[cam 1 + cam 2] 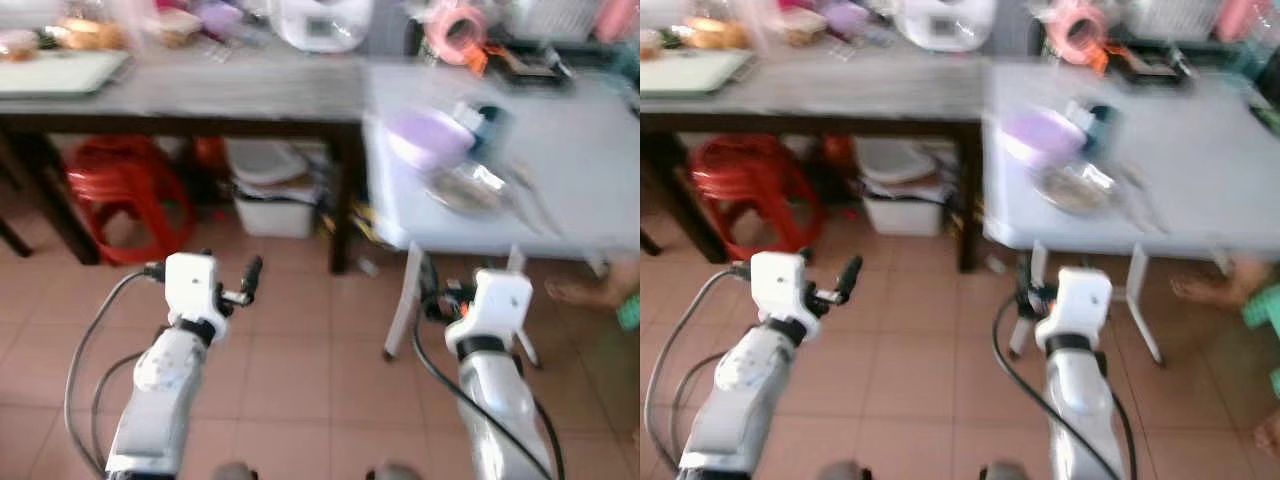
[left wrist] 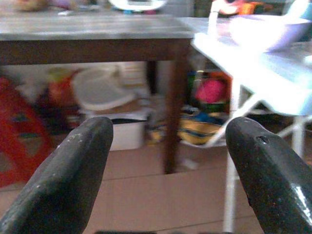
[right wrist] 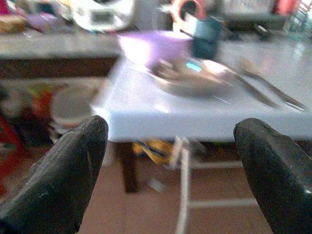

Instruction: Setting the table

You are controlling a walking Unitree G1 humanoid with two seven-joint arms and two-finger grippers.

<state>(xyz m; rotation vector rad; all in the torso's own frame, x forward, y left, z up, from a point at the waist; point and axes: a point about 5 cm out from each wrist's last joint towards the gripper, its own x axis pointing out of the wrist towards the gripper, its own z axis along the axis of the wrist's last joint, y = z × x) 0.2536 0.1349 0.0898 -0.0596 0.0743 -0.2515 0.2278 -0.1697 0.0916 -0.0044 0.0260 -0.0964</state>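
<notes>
A white folding table (image 1: 590,150) stands ahead on the right. Near its left end are a purple bowl (image 1: 430,138), a dark teal cup (image 1: 488,122), a metal plate (image 1: 468,190) and cutlery (image 1: 535,200) beside the plate. All of it is blurred. Both my arms are held out low over the tiled floor, short of the table. My left gripper (image 2: 168,161) is open with nothing between its fingers and faces the gap between the two tables. My right gripper (image 3: 170,165) is open and empty, facing the table edge below the bowl (image 3: 153,46) and plate (image 3: 195,78).
A grey-topped wooden table (image 1: 200,85) runs along the left, with a white cooker (image 1: 320,22), a pale tray (image 1: 60,70) and food items on it. Under it are a red stool (image 1: 125,195) and a white bin (image 1: 275,200). A person's foot (image 1: 590,290) is at the right.
</notes>
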